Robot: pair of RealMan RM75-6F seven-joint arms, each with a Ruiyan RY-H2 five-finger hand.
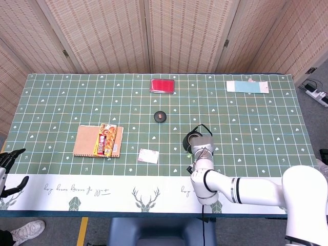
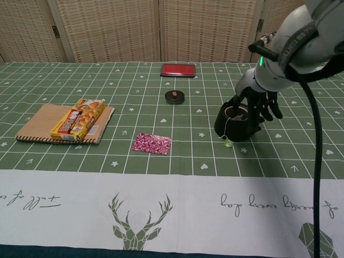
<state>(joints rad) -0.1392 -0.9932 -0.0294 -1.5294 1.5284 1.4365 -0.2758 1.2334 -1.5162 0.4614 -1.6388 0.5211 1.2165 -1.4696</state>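
Observation:
A black teapot [image 2: 236, 124] with a tea-bag string and a green tag [image 2: 228, 143] stands right of the table's middle. My right hand [image 2: 257, 103] hangs over its top where the handle arches, fingers [image 2: 270, 109] pointing down and apart, touching or nearly touching the pot. In the head view the back of my right hand shows and covers part of the teapot [image 1: 190, 139]. My left hand [image 1: 9, 171] is off the table's front left corner, fingers spread, holding nothing.
A small black lid [image 2: 174, 97] lies behind the pot, a red case [image 2: 178, 70] further back. A pink packet [image 2: 152, 143] lies front centre. A snack pack [image 2: 78, 118] rests on a brown notebook [image 2: 35, 124] at left. A blue-white card [image 1: 248, 86] lies back right.

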